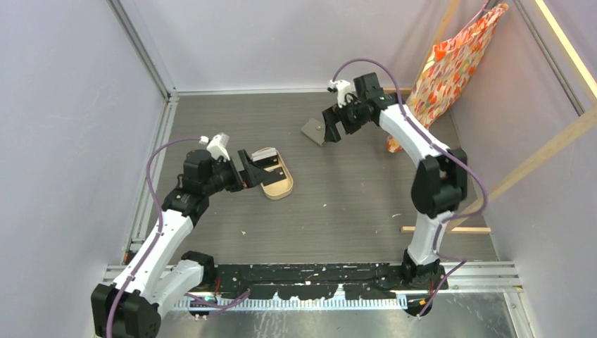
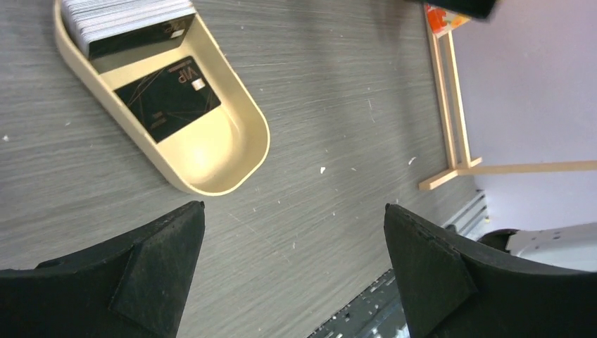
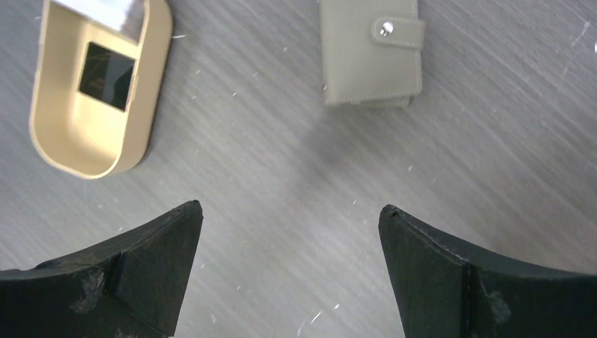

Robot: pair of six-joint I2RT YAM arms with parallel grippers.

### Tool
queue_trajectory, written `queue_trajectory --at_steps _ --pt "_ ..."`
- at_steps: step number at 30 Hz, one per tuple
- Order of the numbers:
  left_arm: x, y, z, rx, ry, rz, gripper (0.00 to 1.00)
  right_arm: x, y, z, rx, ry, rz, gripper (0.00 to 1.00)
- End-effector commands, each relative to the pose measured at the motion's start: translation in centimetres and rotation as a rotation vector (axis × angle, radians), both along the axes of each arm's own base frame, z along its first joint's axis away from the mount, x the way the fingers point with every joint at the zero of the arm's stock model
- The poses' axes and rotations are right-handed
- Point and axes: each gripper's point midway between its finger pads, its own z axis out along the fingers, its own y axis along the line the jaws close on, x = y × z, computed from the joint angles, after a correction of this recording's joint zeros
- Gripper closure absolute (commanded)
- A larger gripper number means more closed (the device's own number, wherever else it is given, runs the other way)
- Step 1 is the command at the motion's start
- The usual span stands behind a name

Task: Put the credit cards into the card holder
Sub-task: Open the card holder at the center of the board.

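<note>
Gaping empty, the left gripper (image 2: 294, 209) hovers by the tray (image 2: 259, 134) of credit cards (image 2: 167, 97); the right gripper (image 3: 290, 209), equally spread, by the card holder (image 3: 366, 53).

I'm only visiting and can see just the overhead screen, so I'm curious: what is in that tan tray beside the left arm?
Observer: The left wrist view shows a black card lying flat on the floor of the tray, with VIP printed on it.
Operator: Is that the only one in there?
Observer: No. A stack of cards is packed at one end of the tray. Their pale edges show, and a black one is at the front.
Operator: Is the little wallet further back open yet?
Observer: No. In the right wrist view the card holder lies folded shut on the table, its snap tab closed over the front.
</note>
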Motion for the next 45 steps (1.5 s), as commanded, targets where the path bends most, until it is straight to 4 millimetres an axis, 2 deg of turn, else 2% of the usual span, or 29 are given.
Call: queue_trajectory --at_steps 1,3,9,12,16,22,30,35,40,43,45 --pt "0.9 -1.2 1.3 0.113 -0.179 0.0 0.0 2.2 0.5 -1.0 -0.033 0.039 0.01 0.0" --pt "0.6 -1.6 0.6 0.118 -0.204 -0.003 0.0 3.1 0.4 -2.0 -0.061 0.051 -0.015 0.0" --pt "0.6 -1.9 0.2 0.011 -0.27 0.036 0.0 4.2 0.7 -4.6 -0.133 0.081 -0.027 0.0" --pt "0.7 -1.9 0.0 0.003 -0.265 0.042 0.0 4.4 1.4 -5.9 -0.165 0.077 -0.019 0.0" --pt "0.8 -1.7 -0.5 0.01 -0.254 0.054 0.0 5.9 3.0 -7.6 -0.234 0.03 -0.024 0.01" --pt "0.5 -1.3 -0.7 0.018 -0.253 0.071 0.0 8.8 3.5 -10.2 -0.335 0.001 -0.059 0.16" --pt "0.4 -1.0 -0.6 0.019 -0.262 0.082 0.0 9.6 3.6 -12.2 -0.467 -0.069 -0.034 0.26" --pt "0.3 -1.0 -0.5 0.017 -0.26 0.079 0.0 9.3 3.5 -13.2 -0.522 -0.091 -0.001 0.42" --pt "0.0 -1.1 -0.5 0.012 -0.255 0.072 0.0 8.5 2.8 -14.5 -0.574 -0.094 0.033 0.69" --pt "-0.4 -1.3 -0.3 -0.002 -0.248 0.057 0.0 7.5 2.7 -14.0 -0.562 -0.104 0.061 0.87" --pt "-0.8 -1.6 0.0 -0.021 -0.244 0.041 0.0 6.7 2.7 -12.8 -0.541 -0.124 0.083 0.97"
